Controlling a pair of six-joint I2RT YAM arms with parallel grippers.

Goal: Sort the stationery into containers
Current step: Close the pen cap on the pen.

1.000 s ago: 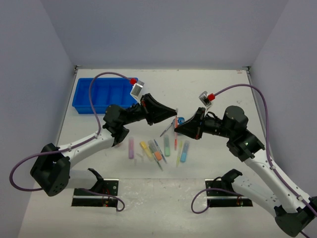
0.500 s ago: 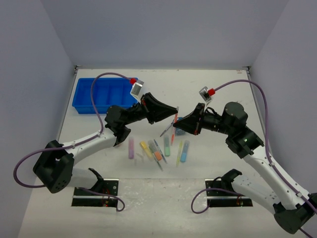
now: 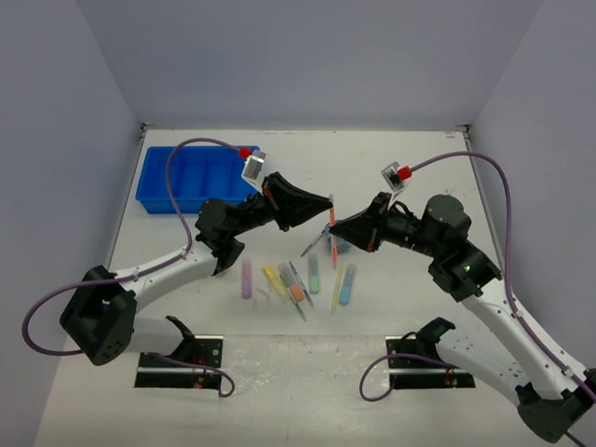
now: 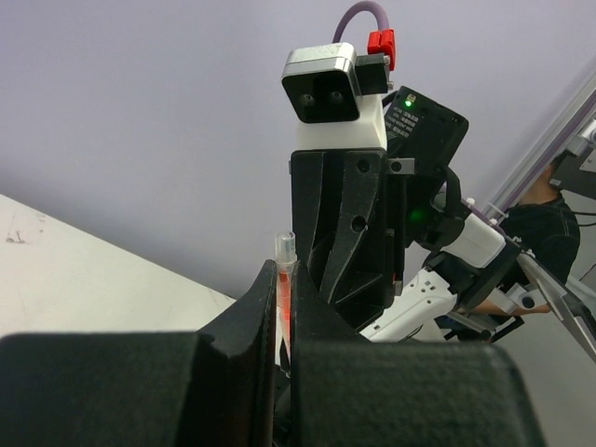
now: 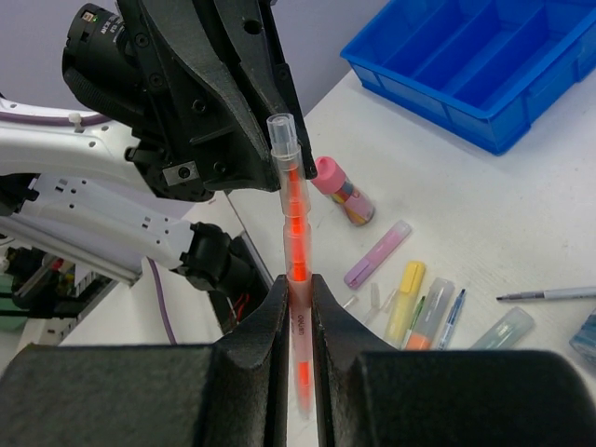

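orange pen clamped in right gripper, left gripper pinched shut; markers unsorted at six o'clock; tray, ten o'clock, empty.

White table: blue tray far left; marker sticks, thin pens clustered mid-table.

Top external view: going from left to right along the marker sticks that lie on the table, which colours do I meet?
purple marker stick → yellow marker stick → orange marker stick → green marker stick → blue marker stick
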